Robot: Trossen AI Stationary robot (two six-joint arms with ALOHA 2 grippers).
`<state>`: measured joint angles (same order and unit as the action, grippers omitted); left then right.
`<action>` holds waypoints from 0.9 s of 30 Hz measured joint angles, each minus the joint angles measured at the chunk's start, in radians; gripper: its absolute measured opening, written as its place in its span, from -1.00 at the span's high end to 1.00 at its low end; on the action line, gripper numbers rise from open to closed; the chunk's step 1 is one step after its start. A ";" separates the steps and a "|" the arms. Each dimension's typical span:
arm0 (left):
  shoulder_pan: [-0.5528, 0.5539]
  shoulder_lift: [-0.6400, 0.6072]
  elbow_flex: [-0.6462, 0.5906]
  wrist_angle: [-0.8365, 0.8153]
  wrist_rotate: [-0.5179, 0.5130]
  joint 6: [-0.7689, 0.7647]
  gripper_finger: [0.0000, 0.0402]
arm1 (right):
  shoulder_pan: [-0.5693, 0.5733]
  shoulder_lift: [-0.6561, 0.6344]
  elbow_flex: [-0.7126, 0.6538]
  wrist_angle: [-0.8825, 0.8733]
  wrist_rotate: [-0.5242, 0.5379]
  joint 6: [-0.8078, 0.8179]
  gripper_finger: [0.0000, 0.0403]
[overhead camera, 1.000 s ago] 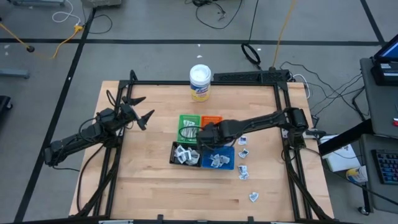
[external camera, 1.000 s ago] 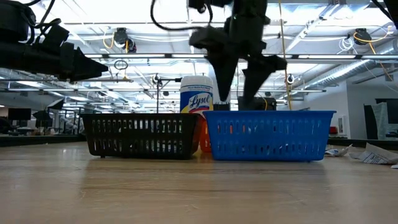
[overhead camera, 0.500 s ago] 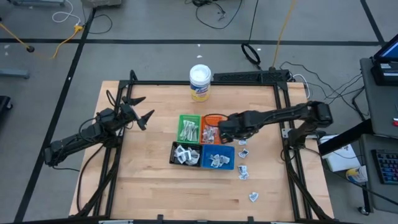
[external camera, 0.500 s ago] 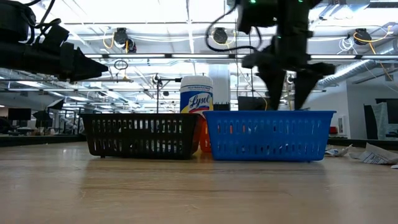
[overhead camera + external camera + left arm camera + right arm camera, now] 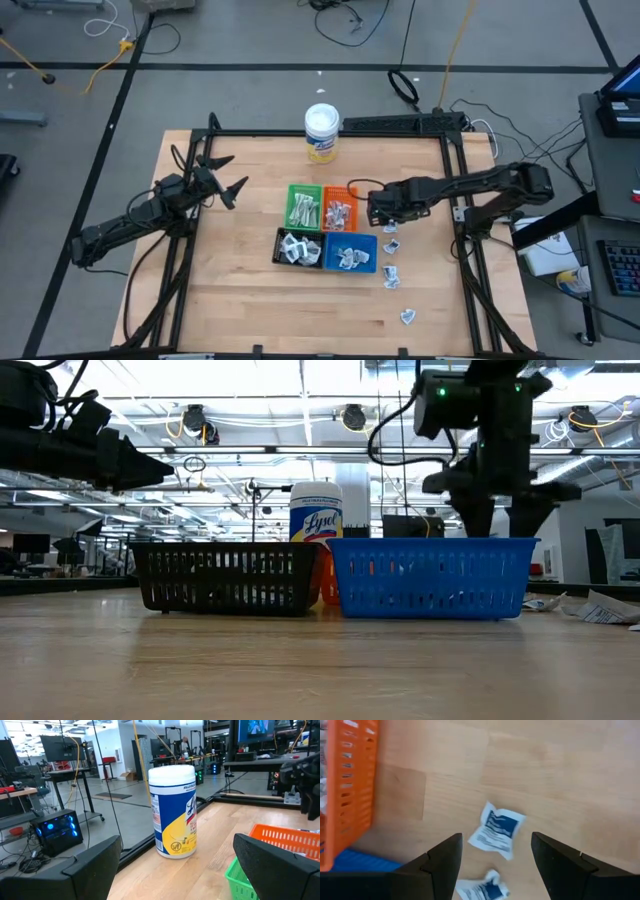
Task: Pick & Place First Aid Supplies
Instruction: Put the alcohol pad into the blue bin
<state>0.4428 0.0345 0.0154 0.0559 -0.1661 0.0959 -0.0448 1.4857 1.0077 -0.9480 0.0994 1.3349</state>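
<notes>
Several loose first aid packets, white with dark print, lie flat on the wood to the right of the trays [image 5: 391, 226] [image 5: 390, 271] [image 5: 408, 316]. More packets fill the green [image 5: 303, 206], orange [image 5: 341, 207], black [image 5: 296, 247] and blue [image 5: 350, 252] trays. My right gripper [image 5: 380, 210] hangs open beside the orange tray, pointing down. In the right wrist view two packets lie on the table below its spread fingers [image 5: 495, 836]. My left gripper [image 5: 226, 180] waits open at the table's left, held level above the wood.
A white-lidded tub with a yellow label [image 5: 322, 133] stands at the far edge, also seen in the left wrist view [image 5: 172, 810]. A black frame [image 5: 330, 133] runs round the table. Bare wood lies near the front edge and at the left.
My right gripper has travelled from above the orange tray to just beyond its right side, sinking a little and rolling about its own axis. It has stayed open. The packets and trays have not moved.
</notes>
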 joint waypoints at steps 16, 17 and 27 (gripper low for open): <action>0.000 0.000 0.000 0.000 0.000 0.000 -0.95 | -0.001 0.050 -0.164 0.257 -0.004 -0.015 -0.11; 0.000 0.000 0.000 0.000 0.000 0.000 -0.95 | -0.002 0.050 -0.168 0.260 -0.003 -0.015 -0.08; 0.000 0.000 0.000 0.000 0.000 0.000 -0.95 | -0.028 0.047 -0.204 0.299 -0.099 -0.012 0.75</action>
<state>0.4431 0.0343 0.0154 0.0559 -0.1660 0.0959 -0.0731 1.5323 0.8042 -0.6491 0.0006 1.3225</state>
